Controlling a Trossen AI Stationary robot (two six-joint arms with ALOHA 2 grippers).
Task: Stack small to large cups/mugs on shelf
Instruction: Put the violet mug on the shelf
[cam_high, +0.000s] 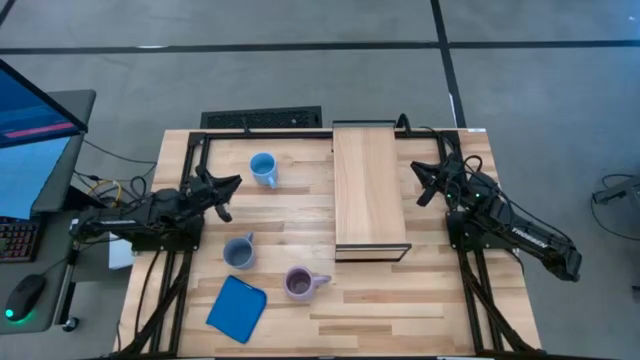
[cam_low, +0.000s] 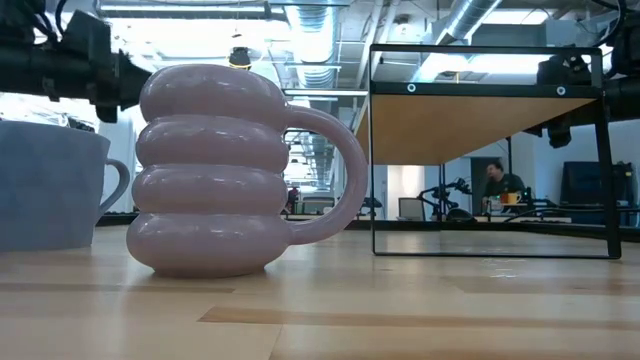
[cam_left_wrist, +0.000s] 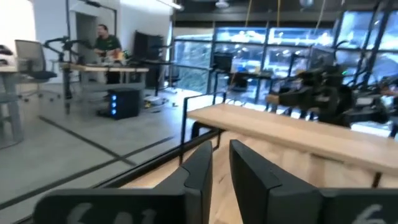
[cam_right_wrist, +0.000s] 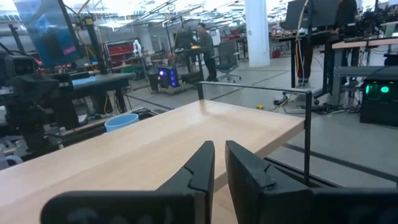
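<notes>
I am looking down on the slatted wooden tabletop (cam_high: 400, 300); the shelf (cam_high: 368, 185) is standing on it right of centre, its board bare; the bright light blue mug (cam_high: 263, 168) is sitting near the far edge; the grey-blue mug (cam_high: 239, 251) and the pale purple mug (cam_high: 300, 283) are resting nearer; a flat blue square pad (cam_high: 237, 308) is lying just beside them.

grey floor (cam_high: 540, 90) crossed by dark lines surrounds the wooden table (cam_high: 400, 300). a monitor (cam_high: 30, 140) with a blue screen, a keyboard (cam_high: 15, 240) and a mouse (cam_high: 25, 295) sit at the left. beyond the table lies an open workshop with exposed ceiling ducts (cam_low: 470, 20), bright strip lights, desks, office chairs (cam_left_wrist: 34, 62), a white column (cam_right_wrist: 256, 31), and people at benches
</notes>
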